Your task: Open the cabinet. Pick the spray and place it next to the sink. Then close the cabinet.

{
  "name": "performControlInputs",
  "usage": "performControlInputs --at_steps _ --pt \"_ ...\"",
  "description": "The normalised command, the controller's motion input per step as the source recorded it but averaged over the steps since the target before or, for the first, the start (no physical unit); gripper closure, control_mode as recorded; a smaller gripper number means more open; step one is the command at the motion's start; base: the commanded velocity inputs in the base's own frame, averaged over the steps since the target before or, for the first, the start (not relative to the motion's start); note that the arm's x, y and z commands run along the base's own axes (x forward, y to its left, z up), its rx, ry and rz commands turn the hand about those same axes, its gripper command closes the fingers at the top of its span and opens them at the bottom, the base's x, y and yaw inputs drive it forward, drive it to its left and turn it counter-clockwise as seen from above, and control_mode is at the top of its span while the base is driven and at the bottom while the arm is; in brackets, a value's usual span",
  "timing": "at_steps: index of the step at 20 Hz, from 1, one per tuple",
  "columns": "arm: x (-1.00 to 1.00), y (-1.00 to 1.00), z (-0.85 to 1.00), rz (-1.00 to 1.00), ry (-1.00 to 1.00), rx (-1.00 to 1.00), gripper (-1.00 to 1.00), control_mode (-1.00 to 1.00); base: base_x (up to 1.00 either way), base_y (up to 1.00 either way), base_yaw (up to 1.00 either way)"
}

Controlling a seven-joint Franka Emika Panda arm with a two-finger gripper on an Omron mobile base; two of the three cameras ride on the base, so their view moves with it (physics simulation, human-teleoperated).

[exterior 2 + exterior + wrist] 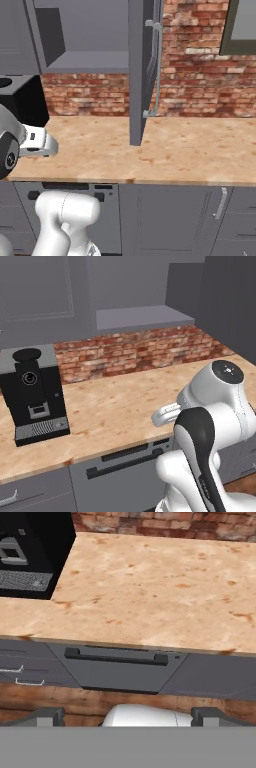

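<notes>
Cabinet [142,70] door ajar, shelf bare

Wide bare stretch of the pale wood-grain countertop [125,406] is free for a pass, from the front edge back to the red brick backsplash [135,353]. Obstacles: black boxy coffee machine [34,396] stands at the counter's left end, and in the right base view the dark-grey wall cabinet door w/ long vertical silver bar handle [141,70] hangs swung open, edge-on, out over the counter. Open cabinet shelf [85,60] left of the door looks bare.
</notes>
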Motion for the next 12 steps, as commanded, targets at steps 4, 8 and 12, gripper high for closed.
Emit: performControlInputs --at_steps 4,8,12 --pt "-0.39 -0.06 0.00 0.00 -0.01 0.01 -1.00 -1.00 0.00 0.00 0.00" --pt "-0.98 -0.37 0.09 0.00 -0.02 0.02 -1.00 -1.00 0.00 0.00 0.00" --pt "-0.75 -0.32 0.34 -0.08 -0.05 0.00 -1.00 -1.00 0.00 0.00 0.00"
